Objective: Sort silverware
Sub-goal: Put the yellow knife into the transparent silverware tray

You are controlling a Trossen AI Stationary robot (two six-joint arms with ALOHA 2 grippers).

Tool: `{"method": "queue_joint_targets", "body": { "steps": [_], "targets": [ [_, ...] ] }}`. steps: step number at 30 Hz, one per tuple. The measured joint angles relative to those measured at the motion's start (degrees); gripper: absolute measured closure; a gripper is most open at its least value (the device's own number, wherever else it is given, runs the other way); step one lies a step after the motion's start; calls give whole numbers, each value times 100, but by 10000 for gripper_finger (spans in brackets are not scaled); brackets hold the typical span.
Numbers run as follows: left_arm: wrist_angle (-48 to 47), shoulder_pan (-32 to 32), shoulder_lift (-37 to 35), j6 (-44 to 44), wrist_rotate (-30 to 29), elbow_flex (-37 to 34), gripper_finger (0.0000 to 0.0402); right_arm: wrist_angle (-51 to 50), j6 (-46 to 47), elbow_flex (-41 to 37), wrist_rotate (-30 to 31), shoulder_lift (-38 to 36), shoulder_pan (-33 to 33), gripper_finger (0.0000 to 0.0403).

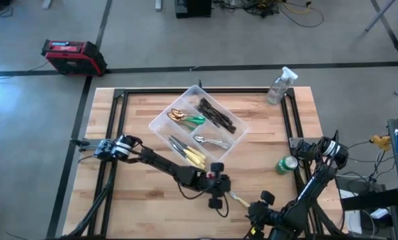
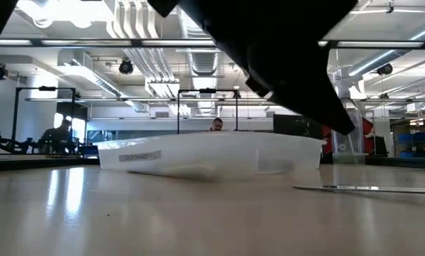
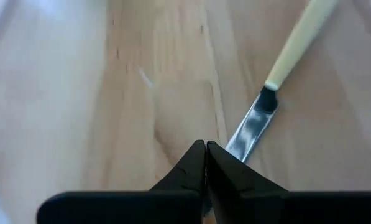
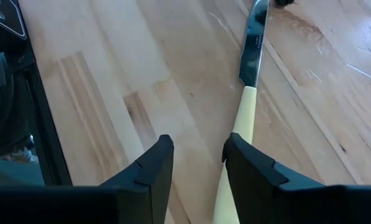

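A knife with a cream-yellow handle (image 4: 244, 118) and a shiny blade (image 3: 253, 121) lies flat on the wooden table near its front edge (image 1: 237, 198) (image 2: 354, 188). My left gripper (image 3: 205, 149) (image 1: 219, 200) is shut, with nothing between its fingers, at the blade's end. My right gripper (image 4: 197, 165) (image 1: 253, 212) stands open at the handle end, and the handle runs in between its fingers close along one finger (image 4: 253, 168). More silverware lies in the clear tray (image 1: 160, 117) behind: dark forks, gold and silver spoons, green-handled pieces and cream-handled knives. My left gripper's shut fingers stand right beside the blade's tip end (image 3: 238, 146), which passes behind one finger; I cannot tell whether they touch it. My right gripper's one finger covers the side of the handle (image 4: 235, 143); the other finger stands apart from it, and I cannot tell whether there is touch.
The tray (image 2: 212, 158) sits mid-table, set at an angle. A green can (image 1: 287, 164) stands at the right, beside my right arm. A clear spray bottle (image 1: 281, 85) stands at the far right corner. Bare wood lies to the left of the tray and in front of it.
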Motion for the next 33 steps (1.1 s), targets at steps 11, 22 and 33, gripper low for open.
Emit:
{"method": "queue_joint_targets", "body": {
  "steps": [11,22,33],
  "targets": [
    [-767,252,84,1204,1343,912,402,4,86,-15,160,0,-11,266],
    [-1834,289,774,1137,1596,1763,402,12,55,-15,157,0,-32,279],
    [-2455,314,1251,1114,1453,2346,402,23,62,-15,138,0,-50,294]
  ]
}}
